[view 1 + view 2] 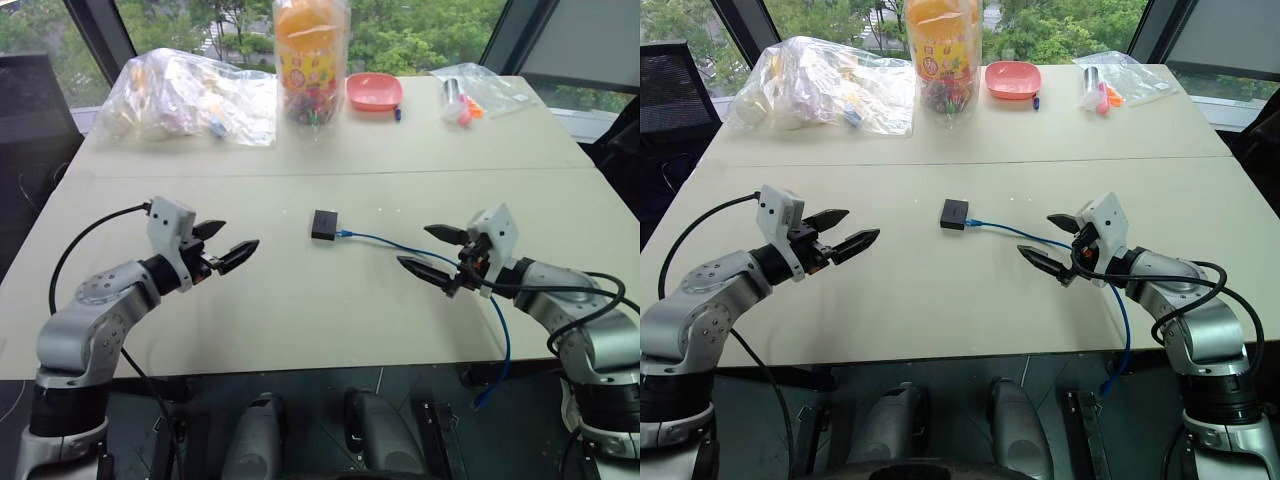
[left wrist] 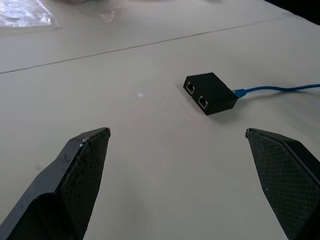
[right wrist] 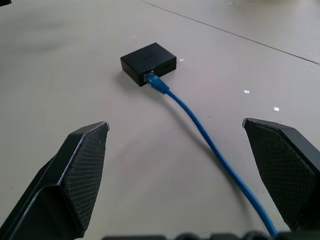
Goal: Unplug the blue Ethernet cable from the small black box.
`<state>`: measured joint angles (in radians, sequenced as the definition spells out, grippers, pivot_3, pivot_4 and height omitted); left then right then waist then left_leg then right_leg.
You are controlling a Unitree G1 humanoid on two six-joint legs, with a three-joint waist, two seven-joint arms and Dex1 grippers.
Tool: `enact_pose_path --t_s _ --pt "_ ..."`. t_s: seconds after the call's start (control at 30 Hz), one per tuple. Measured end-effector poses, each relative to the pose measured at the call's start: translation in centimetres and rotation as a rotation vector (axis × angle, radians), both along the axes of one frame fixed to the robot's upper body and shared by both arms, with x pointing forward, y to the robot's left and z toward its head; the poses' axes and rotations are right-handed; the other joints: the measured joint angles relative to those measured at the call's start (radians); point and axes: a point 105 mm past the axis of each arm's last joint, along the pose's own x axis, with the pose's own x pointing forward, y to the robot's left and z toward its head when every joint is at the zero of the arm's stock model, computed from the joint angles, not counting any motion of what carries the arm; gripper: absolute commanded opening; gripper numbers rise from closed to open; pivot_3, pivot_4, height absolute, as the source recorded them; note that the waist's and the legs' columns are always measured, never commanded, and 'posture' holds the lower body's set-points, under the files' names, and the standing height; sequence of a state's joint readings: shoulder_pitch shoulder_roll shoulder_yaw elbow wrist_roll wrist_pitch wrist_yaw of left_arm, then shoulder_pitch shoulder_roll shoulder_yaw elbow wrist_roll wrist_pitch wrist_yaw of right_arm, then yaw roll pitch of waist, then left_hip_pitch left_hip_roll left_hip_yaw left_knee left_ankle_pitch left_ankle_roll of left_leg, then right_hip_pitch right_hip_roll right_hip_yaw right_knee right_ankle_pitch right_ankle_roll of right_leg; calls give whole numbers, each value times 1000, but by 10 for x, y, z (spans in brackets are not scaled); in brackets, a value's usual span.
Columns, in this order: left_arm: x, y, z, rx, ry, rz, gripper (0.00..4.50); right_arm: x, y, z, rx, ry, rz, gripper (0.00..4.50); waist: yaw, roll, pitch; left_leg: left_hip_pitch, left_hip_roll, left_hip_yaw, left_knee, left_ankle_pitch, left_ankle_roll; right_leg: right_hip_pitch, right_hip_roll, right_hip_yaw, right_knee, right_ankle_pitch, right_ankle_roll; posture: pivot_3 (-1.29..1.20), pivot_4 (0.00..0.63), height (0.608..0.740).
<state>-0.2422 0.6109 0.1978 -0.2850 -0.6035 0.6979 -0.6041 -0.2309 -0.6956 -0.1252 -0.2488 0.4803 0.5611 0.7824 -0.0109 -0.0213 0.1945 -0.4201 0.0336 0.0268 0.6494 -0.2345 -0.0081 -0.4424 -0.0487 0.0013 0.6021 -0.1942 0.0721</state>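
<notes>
1. The left gripper (image 1: 227, 243), two black fingers on a grey arm, hovers above the pale beige table (image 1: 300, 310) with its jaws spread wide and nothing between them.
2. The right gripper (image 1: 430, 250) hovers over the same table, jaws likewise spread and empty.
3. The small matte black flat box (image 1: 323, 224) lies on the table between the two grippers, ahead of both sets of fingertips and apart from them.
4. The thin bright blue Ethernet cable (image 3: 200, 127) is still plugged into the box side facing the right gripper; it runs under that gripper and hangs over the near table edge.
5. The box side facing the left gripper shows two open ports.
6. Beyond the box, well away from both grippers, stand a clear plastic bag (image 1: 190, 95), a jar of coloured sweets (image 1: 311, 60) and a pink dish (image 1: 374, 92).
</notes>
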Motion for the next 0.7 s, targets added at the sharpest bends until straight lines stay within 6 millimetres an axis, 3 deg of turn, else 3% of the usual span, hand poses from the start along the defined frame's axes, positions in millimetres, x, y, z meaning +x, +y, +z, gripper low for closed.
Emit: enact_pose_path --t_s 0.17,0.37,0.47,0.7 --pt "4 -1 0 51 38 -132 4480 10 -1 -3 -52 13 21 4500 -1 0 0 0 0 0 1 0 0 0 0 0 1 0 0 0 150 740" --pt "-3 -14 -1 121 117 -420 4480 41 27 -20 -163 48 168 4500 -10 0 0 1 0 1 1 0 0 0 1 0 2 1 -1 0 150 740" --pt "-8 -14 10 148 116 -513 4480 62 43 -24 -177 61 220 4500 -10 0 0 1 1 0 1 0 0 -1 2 1 3 1 -1 0 150 740" --pt "-10 -7 18 170 99 -523 4480 91 70 -41 -214 131 295 4500 -4 0 1 1 0 0 1 0 0 -2 1 1 7 0 1 0 150 740"
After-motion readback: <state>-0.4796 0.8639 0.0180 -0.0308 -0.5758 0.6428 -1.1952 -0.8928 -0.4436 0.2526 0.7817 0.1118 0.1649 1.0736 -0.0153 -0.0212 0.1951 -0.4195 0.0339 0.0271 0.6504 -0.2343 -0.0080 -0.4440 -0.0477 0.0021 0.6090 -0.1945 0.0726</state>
